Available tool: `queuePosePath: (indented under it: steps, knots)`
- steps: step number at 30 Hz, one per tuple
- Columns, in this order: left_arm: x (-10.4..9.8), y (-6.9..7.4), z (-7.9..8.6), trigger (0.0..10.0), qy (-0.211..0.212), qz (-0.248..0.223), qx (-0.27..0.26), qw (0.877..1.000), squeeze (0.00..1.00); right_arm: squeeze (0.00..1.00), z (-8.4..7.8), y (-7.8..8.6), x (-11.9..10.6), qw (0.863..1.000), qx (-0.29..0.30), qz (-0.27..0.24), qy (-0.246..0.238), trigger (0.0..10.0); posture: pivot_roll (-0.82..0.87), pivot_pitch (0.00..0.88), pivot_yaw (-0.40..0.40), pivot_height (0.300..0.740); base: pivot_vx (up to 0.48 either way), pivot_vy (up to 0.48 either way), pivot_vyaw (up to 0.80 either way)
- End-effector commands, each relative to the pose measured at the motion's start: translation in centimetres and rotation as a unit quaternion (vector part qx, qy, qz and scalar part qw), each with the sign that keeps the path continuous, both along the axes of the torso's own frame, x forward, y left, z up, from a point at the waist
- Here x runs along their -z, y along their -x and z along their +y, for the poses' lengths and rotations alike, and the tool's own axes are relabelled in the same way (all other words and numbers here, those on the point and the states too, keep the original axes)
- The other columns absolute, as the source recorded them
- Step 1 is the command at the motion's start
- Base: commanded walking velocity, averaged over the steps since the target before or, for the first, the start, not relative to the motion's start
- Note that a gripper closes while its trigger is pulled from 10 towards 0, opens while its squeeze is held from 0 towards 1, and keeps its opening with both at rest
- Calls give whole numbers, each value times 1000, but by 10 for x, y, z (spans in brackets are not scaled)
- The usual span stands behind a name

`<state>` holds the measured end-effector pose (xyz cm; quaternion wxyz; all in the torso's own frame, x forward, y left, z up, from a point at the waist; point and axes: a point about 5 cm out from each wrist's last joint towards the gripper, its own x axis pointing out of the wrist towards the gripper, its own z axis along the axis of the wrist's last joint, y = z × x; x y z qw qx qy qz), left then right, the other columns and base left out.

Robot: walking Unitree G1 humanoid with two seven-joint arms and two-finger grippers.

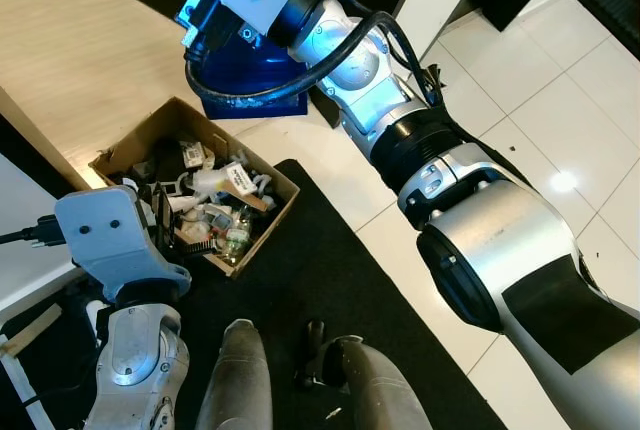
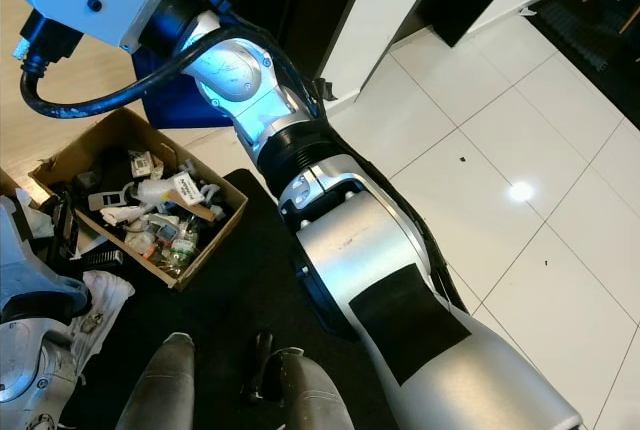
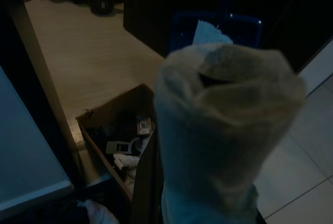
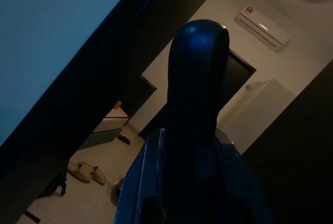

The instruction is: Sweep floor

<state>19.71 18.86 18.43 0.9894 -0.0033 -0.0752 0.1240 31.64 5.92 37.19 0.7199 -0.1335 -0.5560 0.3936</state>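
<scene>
Showing a wall air conditioner [image 4: 261, 27] and slippers [image 4: 86, 172], the right wrist view differs; head views show cluttered cardboard box [image 1: 140, 145] at black mat's [image 1: 330, 290] edge; both grippers' finger states cannot be told.

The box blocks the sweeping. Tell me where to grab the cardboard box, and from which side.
Pinch the top edge of the cardboard box at its far wall, coming straight down, one tool finger inside and one outside. The box stands open-topped with thin upright walls, and the clutter is heaped highest toward the mat, so the far end probably leaves finger room.
</scene>
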Motion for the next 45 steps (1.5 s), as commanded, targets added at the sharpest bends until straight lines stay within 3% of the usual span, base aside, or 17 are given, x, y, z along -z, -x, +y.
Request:
queuePosePath:
  steps: [1, 5, 9, 11, 13, 18, 20, 21, 22, 23, 28, 31, 32, 38, 41, 43, 45]
  knots:
    - [3, 1, -3, 10000, -1, 4, 1, 1000, 0, 0, 48, 41, 10, 994, -103, 17, -35, 10000, 419, 232, -274, 740, 0, 0, 0]
    - [3, -2, -4, 10000, -2, 4, 8, 1000, 0, 0, 39, 28, 5, 995, -72, 44, -49, 10000, 398, 223, -260, 740, 0, 0, 0]
    - [6, -12, -6, 10000, -6, 13, 24, 1000, 0, 0, -11, -23, -9, 980, 40, 153, -118, 10000, 362, 210, -224, 740, 0, 0, 0]
    - [6, -12, -6, 10000, -6, 13, 24, 1000, 0, 0, -11, -23, -9, 980, 40, 153, -118, 10000, 362, 210, -224, 740, 0, 0, 0]
    - [7, -18, -6, 10000, -9, 21, 35, 999, 0, 0, -41, -43, -13, 964, 90, 193, -159, 10000, 329, 197, -190, 740, 0, 0, 0]
    - [9, -25, -6, 10000, -7, 31, 54, 998, 0, 0, -72, -58, -14, 948, 130, 218, -194, 10000, 302, 186, -165, 740, 0, 0, 0]
    - [10, -35, -7, 10000, -6, 38, 79, 996, 0, 0, -107, -70, -8, 930, 157, 243, -228, 10000, 257, 162, -120, 740, 0, 0, 0]
    - [10, -35, -7, 10000, -6, 38, 79, 996, 0, 0, -107, -70, -8, 930, 157, 243, -228, 10000, 257, 162, -120, 740, 0, 0, 0]
    - [11, -42, -6, 10000, -10, 45, 86, 995, 0, 0, -134, -77, 2, 912, 177, 270, -255, 10000, 240, 154, -104, 740, 0, 0, 0]
    - [11, -42, -6, 10000, -10, 45, 86, 995, 0, 0, -134, -77, 2, 912, 177, 270, -255, 10000, 240, 154, -104, 740, 0, 0, 0]
    - [15, -49, 0, 10000, -38, 65, 74, 994, 0, 0, -165, -85, 26, 872, 208, 333, -293, 10000, 214, 144, -80, 740, 0, 0, 0]
    - [24, -57, 11, 10000, -25, 88, 49, 995, 0, 0, -203, -83, 91, 800, 259, 430, -327, 10000, 157, 136, -41, 740, 0, 0, 0]
    - [25, -58, 13, 10000, -15, 91, 44, 995, 0, 0, -208, -81, 104, 787, 266, 448, -331, 10000, 153, 135, -39, 740, 0, 0, 0]
    - [26, -65, 21, 10000, -2, 92, 27, 995, 0, 0, -220, -70, 129, 770, 274, 474, -327, 10000, 109, 125, -19, 740, 0, 0, 0]
    - [26, -72, 26, 10000, 1, 87, 23, 996, 0, 0, -223, -58, 141, 778, 288, 479, -286, 10000, 93, 122, -18, 740, 0, 0, 0]
    - [27, -78, 26, 10000, 14, 81, 20, 996, 0, 0, -223, -46, 153, 802, 327, 451, -218, 10000, 64, 106, -16, 740, 0, 0, 0]
    - [28, -80, 24, 10000, 19, 78, 20, 997, 0, 0, -224, -42, 164, 797, 332, 461, -205, 10000, 57, 102, -17, 740, 0, 0, 0]
